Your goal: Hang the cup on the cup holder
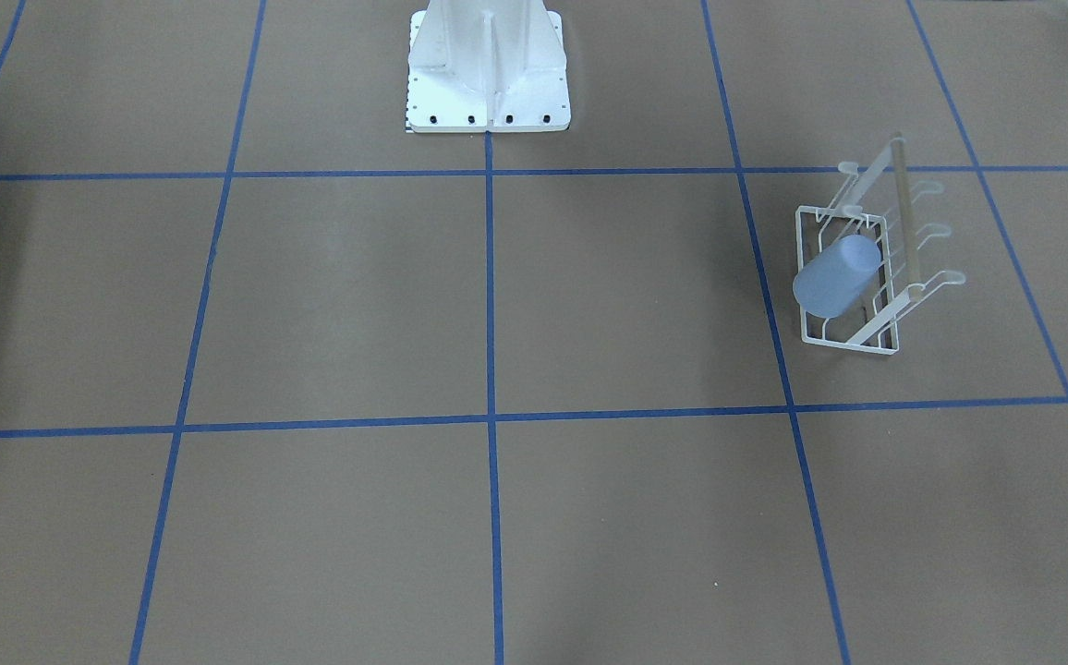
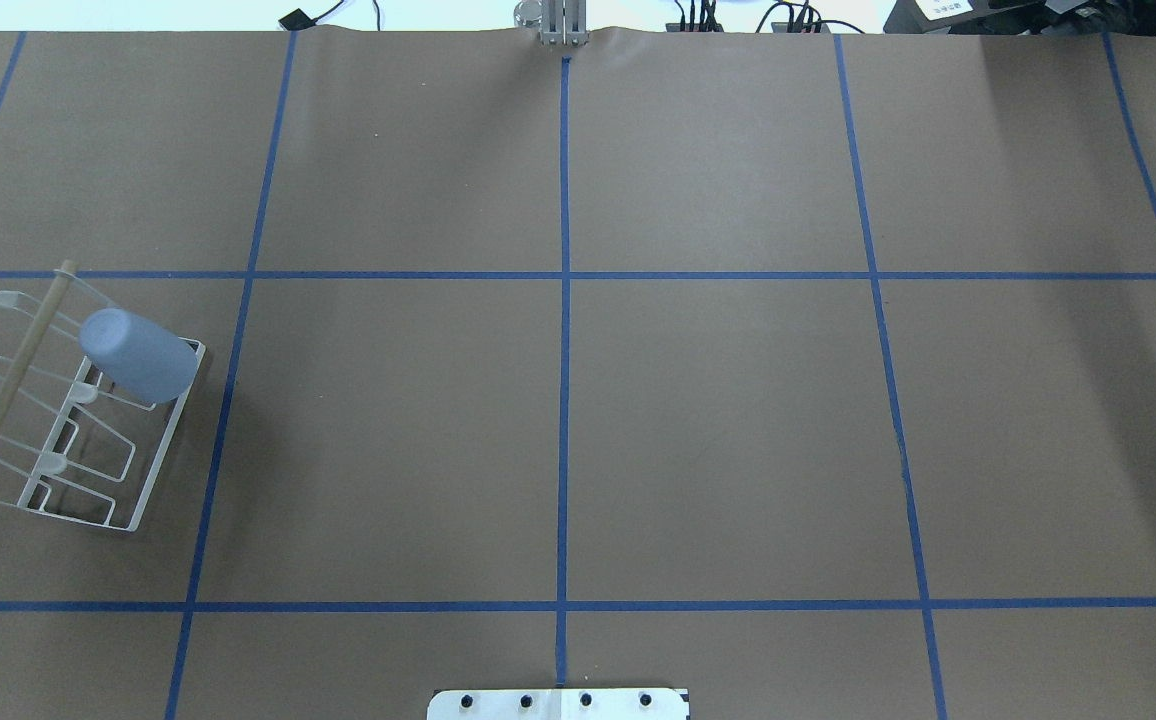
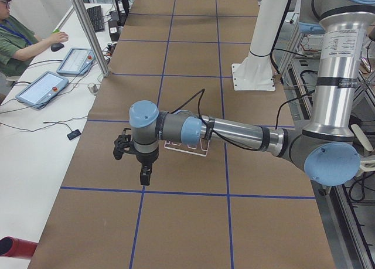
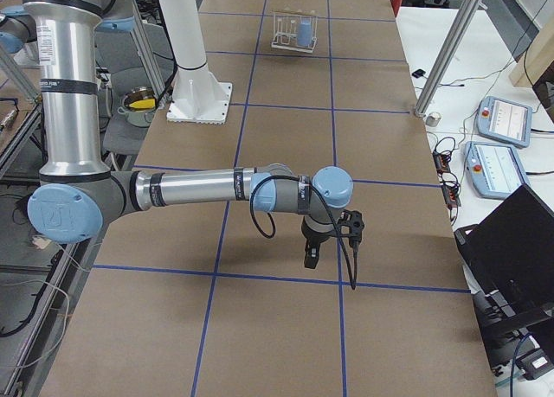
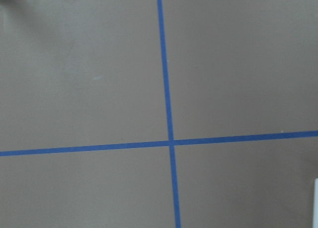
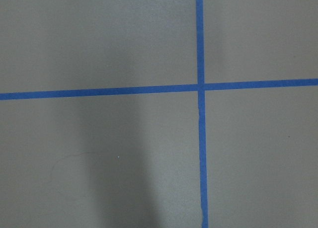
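Note:
The pale blue-grey cup (image 1: pixel 834 275) sits tilted, mouth down, over a prong of the white wire cup holder (image 1: pixel 848 343). Both also show in the overhead view, the cup (image 2: pixel 138 355) on the holder (image 2: pixel 143 500) at the table's left edge. Neither gripper touches them. My left gripper (image 3: pixel 143 178) shows only in the exterior left view, hanging above the table in front of the holder. My right gripper (image 4: pixel 310 257) shows only in the exterior right view, far from the holder (image 4: pixel 290 29). I cannot tell whether either is open or shut. Both wrist views show only brown table and blue tape.
The white robot pedestal base (image 1: pixel 488 83) stands at the table's robot side. Blue tape lines (image 2: pixel 564 300) grid the brown table. An operator (image 3: pixel 17 37) sits at a side desk with tablets (image 3: pixel 41 88). A laptop (image 4: pixel 515 241) stands beside the table.

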`<control>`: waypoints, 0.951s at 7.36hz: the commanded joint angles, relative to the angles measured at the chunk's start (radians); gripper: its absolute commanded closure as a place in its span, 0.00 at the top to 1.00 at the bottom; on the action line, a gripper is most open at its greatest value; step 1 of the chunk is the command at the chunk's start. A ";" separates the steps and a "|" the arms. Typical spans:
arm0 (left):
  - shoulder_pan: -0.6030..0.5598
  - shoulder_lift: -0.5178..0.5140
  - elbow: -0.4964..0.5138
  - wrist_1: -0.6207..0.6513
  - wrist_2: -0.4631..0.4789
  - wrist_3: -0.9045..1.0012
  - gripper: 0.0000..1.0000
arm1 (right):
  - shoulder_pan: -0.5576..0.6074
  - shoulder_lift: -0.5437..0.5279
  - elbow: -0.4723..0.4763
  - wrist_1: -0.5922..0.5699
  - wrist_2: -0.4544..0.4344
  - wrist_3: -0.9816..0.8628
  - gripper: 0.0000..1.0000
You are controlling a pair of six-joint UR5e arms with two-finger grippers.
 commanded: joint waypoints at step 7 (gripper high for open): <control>0.000 0.049 0.034 -0.022 -0.133 -0.001 0.99 | 0.015 -0.005 0.004 -0.001 -0.009 0.002 1.00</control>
